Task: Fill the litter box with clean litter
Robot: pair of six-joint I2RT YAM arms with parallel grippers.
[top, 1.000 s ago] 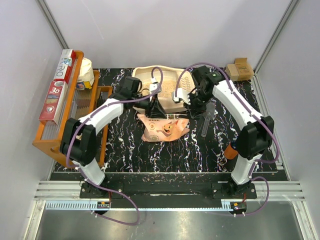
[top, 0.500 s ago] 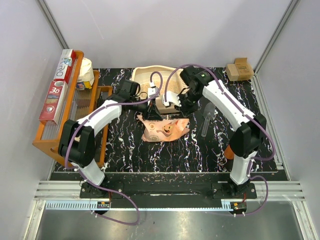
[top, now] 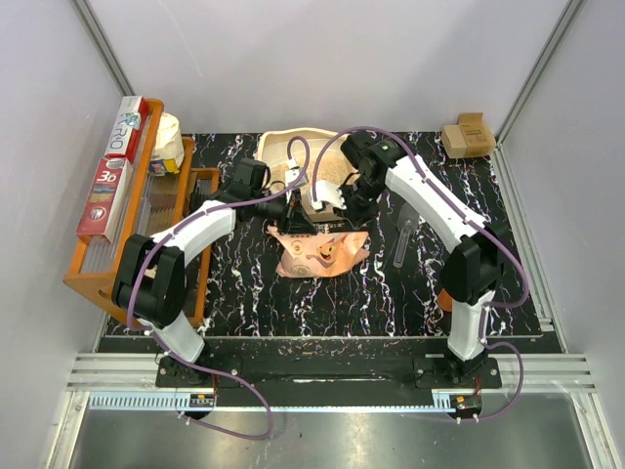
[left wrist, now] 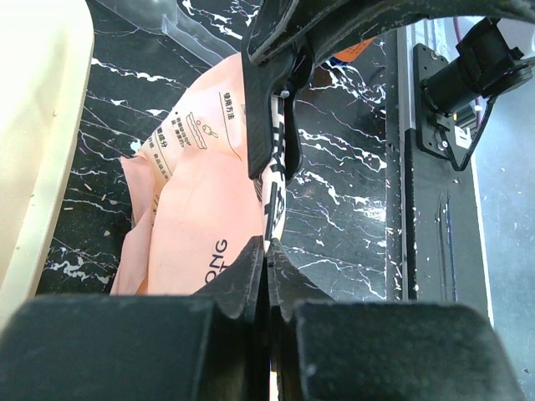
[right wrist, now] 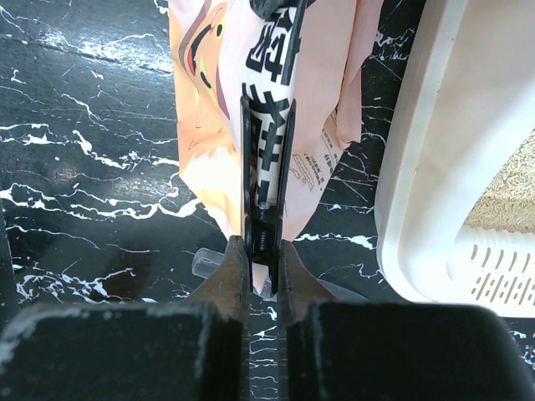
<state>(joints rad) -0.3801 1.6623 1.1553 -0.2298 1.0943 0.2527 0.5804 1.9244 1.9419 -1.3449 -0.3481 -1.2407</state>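
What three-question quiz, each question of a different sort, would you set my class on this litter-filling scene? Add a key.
1. True or false: the bag lies inside the litter box.
2. What is the left gripper shut on? A) the litter box's rim B) the bag's edge C) nothing
3. In one word, what tan stuff lies in the litter box beside its slotted grille?

Key: 1 false, it is on the table, on the near side of the box; 2 B; 3 litter.
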